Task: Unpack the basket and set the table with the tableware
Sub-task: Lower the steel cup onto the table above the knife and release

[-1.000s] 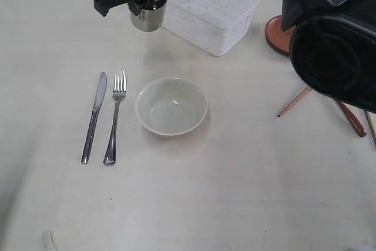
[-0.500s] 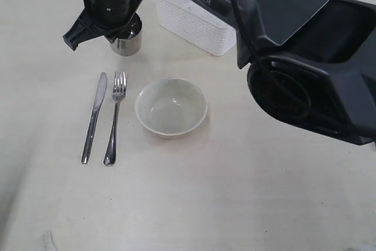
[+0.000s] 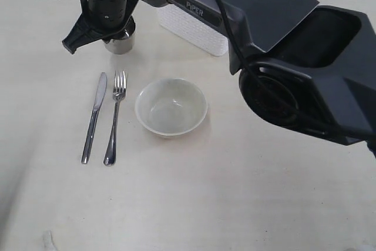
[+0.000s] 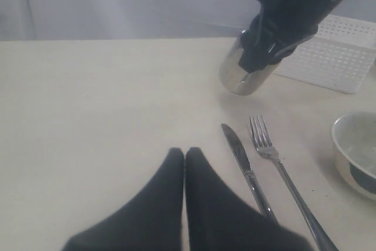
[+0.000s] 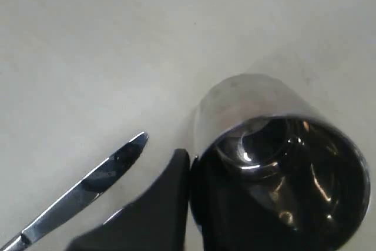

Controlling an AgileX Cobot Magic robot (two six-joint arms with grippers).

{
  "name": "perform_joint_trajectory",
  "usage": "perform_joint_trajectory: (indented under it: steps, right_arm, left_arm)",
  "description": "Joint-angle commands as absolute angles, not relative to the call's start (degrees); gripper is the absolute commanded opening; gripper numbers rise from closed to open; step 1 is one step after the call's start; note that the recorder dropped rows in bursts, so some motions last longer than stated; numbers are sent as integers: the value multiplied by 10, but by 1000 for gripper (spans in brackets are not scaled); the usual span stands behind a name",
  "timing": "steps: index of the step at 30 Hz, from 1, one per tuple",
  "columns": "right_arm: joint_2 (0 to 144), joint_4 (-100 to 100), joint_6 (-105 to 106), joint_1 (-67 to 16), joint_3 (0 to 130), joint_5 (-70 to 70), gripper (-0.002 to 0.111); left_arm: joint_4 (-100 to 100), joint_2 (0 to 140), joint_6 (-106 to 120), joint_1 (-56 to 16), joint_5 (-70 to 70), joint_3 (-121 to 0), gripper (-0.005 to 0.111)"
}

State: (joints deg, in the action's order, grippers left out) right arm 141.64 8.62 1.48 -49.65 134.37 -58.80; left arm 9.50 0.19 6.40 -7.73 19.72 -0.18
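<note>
1. Exterior view, top centre: the right arm (image 3: 252,22) covers most of the basket (image 3: 197,27), and only one perforated corner peeks out.
2. Upper left: the steel cup (image 3: 120,44) shows its wall and part of its rim, the rest lost under the right gripper (image 3: 117,30).
3. Left wrist view: the bowl (image 4: 352,151) is sliced by the frame edge, and the knife (image 4: 241,157) handle vanishes behind the left gripper (image 4: 184,154).
4. Right wrist view: the knife handle runs off-frame, and the cup's inside is too dark to read.

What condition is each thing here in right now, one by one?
Steel cup: gripped at its rim, tilted.
Right gripper: shut on the steel cup.
Left gripper: shut, empty.
Bowl: upright, empty.
Knife: lying flat.
Fork: lying flat, beside the knife.
Basket: upright, contents hidden.
</note>
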Motion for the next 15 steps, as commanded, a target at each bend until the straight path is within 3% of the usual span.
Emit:
perform_joint_trajectory:
  steps: [1, 15]
  right_arm:
    - [1426, 92, 24, -492, 1346, -589, -1]
    - [1436, 73, 32, -492, 1346, -556, 0]
  left_arm:
    - [95, 0, 63, -82, 196, 0, 0]
    - [95, 0, 63, -82, 196, 0, 0]
